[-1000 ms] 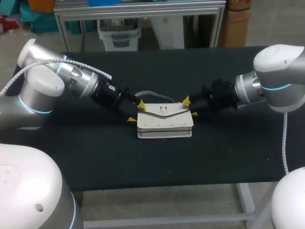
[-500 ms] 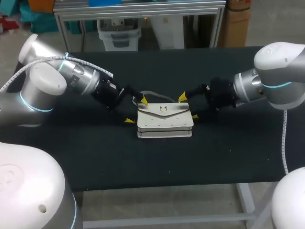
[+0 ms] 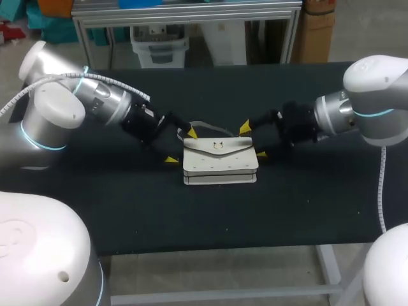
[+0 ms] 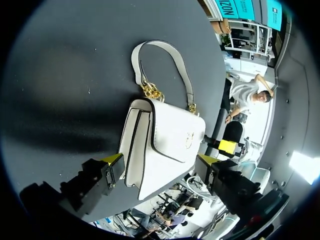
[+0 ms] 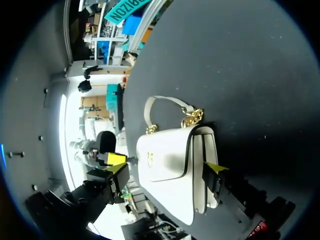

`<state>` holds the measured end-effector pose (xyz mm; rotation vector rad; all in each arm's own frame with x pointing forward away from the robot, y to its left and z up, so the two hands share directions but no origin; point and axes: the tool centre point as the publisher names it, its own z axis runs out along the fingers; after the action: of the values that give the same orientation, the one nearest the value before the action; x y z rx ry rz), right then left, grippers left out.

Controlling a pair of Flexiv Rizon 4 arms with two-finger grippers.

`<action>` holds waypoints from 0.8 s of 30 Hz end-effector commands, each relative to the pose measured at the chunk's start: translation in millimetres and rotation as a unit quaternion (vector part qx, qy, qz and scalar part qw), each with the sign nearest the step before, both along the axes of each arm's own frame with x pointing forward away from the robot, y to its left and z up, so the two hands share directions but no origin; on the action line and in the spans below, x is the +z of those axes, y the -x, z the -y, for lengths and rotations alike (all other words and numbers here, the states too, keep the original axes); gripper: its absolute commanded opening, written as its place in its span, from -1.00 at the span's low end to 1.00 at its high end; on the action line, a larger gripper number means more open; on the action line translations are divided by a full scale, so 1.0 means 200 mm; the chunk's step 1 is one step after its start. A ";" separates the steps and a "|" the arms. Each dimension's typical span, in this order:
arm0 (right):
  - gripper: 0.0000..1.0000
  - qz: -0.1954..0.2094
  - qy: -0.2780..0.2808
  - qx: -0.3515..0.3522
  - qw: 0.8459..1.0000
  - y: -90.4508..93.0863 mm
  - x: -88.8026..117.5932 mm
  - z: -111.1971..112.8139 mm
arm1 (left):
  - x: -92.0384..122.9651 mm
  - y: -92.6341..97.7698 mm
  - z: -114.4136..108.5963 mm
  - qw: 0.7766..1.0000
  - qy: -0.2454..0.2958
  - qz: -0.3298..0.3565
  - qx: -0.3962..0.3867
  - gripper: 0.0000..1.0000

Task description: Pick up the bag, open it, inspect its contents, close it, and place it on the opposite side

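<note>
Opening wider over the last second, both grippers have stayed beside the small white leather handbag (image 3: pixel 220 160). It lies mid-way across the black table (image 3: pixel 191 210), flap shut, its contents hidden. The left gripper (image 3: pixel 180 146) and right gripper (image 3: pixel 253 141) flank it, fingers spread, neither clamping it.

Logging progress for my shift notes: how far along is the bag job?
Done: nothing that shows; the white bag lies flat on the table, flap closed. In hand: the left gripper and right gripper flank its ends, both open, neither shut on it. Left: lifting, opening, inspecting, closing, and setting it on the opposite side.
</note>
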<state>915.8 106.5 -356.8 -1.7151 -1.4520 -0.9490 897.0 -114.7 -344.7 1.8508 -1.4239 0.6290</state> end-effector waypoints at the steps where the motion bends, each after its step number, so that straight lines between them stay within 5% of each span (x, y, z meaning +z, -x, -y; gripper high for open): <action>1: 0.87 -0.002 -0.002 0.004 1.000 -0.01 -0.01 -0.02 | -0.05 -0.03 0.05 1.000 0.006 -0.005 -0.014 0.87; 11: 0.53 -0.021 -0.008 0.010 1.000 -0.05 -0.08 -0.05 | -0.10 -0.11 0.09 0.999 0.021 -0.016 -0.021 0.55; 13: 0.24 -0.024 -0.010 0.012 1.000 -0.06 -0.09 -0.06 | -0.11 -0.12 0.10 0.999 0.023 -0.022 -0.022 -0.09; 15: -0.53 -0.028 -0.011 0.017 0.999 -0.06 -0.09 -0.07 | -0.12 -0.14 0.11 0.999 0.024 -0.026 -0.022 -1.00; 16: -1.00 -0.027 -0.009 0.019 0.999 -0.06 -0.10 -0.07 | -0.12 -0.14 0.11 0.999 0.024 -0.026 -0.022 -1.00; 24: -1.00 -0.017 -0.002 0.028 0.999 -0.02 -0.09 -0.07 | -0.11 -0.09 0.06 1.000 0.021 -0.007 -0.017 -1.00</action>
<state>922.5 113.7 -376.6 -1.6721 -1.4636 -0.8834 921.5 -123.8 -366.5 1.7824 -1.4240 0.6046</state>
